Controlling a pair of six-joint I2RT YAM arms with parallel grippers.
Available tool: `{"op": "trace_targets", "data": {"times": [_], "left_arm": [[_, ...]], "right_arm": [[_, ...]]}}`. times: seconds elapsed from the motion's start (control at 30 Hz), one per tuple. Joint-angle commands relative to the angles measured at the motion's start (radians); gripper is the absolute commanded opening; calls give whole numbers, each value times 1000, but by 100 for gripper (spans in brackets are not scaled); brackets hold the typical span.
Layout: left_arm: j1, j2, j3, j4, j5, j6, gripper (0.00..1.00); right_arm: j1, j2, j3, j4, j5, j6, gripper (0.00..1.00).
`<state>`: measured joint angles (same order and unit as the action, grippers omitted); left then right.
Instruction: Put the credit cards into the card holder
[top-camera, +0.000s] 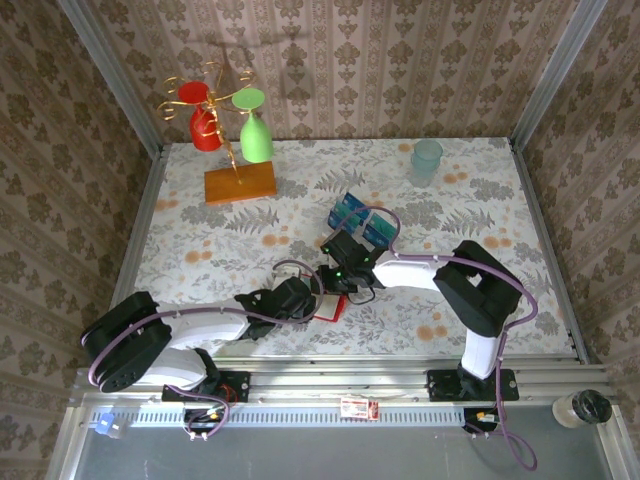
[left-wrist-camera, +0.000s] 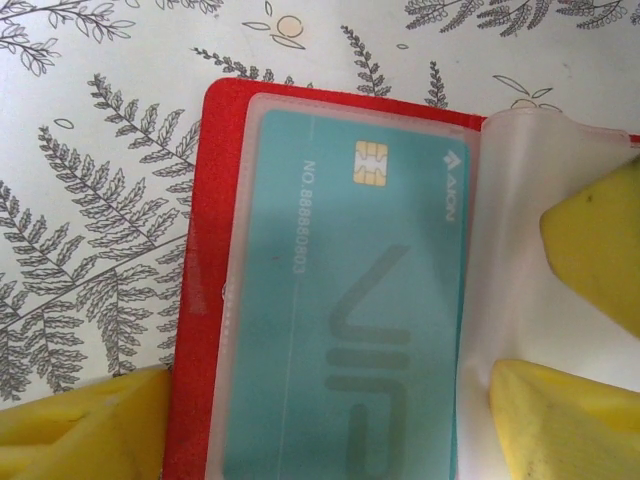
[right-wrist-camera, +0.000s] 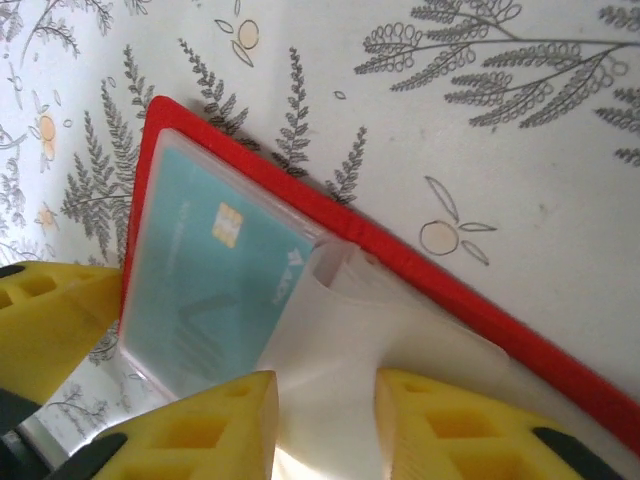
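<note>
The red card holder (left-wrist-camera: 200, 250) lies open on the flowered table, a little of it visible between the two arms (top-camera: 331, 309). A teal-green credit card (left-wrist-camera: 350, 300) with a gold chip sits inside its clear sleeve (right-wrist-camera: 200, 290). My left gripper (left-wrist-camera: 330, 375) is open, its yellow fingers (left-wrist-camera: 80, 430) straddling the holder's near end. My right gripper (right-wrist-camera: 325, 385) is open over a loose clear sleeve leaf (right-wrist-camera: 330, 330), which bulges up by the holder's spine. More blue cards (top-camera: 358, 212) stand in the clear rack behind the grippers.
A wooden base with a gold stand (top-camera: 238, 180) carries a red glass and a green glass at the back left. A pale teal cup (top-camera: 427, 160) stands at the back right. Patterned walls enclose the table on three sides.
</note>
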<state>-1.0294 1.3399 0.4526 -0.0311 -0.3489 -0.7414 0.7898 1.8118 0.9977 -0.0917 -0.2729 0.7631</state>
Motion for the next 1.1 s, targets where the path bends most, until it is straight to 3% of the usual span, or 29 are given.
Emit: {"op": "trace_targets", "data": {"times": [0.0, 0.67, 1.07], "left_arm": [[-10, 38, -38, 11, 45, -26, 82], [-15, 19, -45, 8, 36, -31, 82], [-17, -6, -42, -10, 32, -30, 82]], "right_arm": [[-1, -76, -2, -49, 31, 7, 38], [-3, -44, -67, 21, 35, 85, 45], [-6, -29, -21, 56, -47, 54, 40]]}}
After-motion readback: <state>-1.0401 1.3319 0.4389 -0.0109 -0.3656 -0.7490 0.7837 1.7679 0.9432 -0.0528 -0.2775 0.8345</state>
